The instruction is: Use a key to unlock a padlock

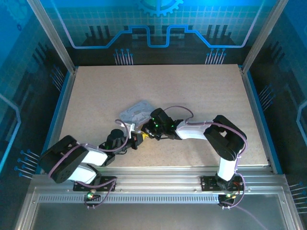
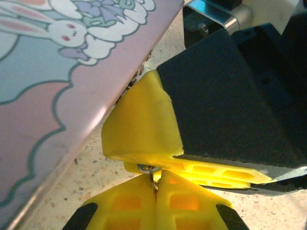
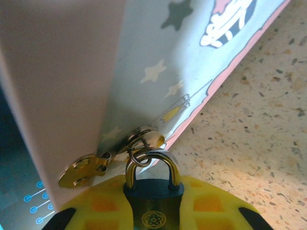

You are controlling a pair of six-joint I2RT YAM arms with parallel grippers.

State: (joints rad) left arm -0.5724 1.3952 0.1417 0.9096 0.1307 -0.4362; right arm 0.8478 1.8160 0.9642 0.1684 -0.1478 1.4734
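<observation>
The padlock is a small dark blue block with a gold emblem. Its metal shackle passes through a ring on the latch of the pale tin. My right gripper is shut on the padlock body, one yellow finger on each side. In the left wrist view my left gripper is shut on the key, a thin metal sliver with a small ring at its tip. The key's tip is at the underside of the padlock, between the right gripper's yellow fingers. From above, both grippers meet at the tin's near edge.
The cartoon-printed tin lies mid-table, tilted, its side close beside both grippers. A brass hasp plate hangs at its edge. Speckled tabletop stretches around it, with blue walls and metal rails at the sides.
</observation>
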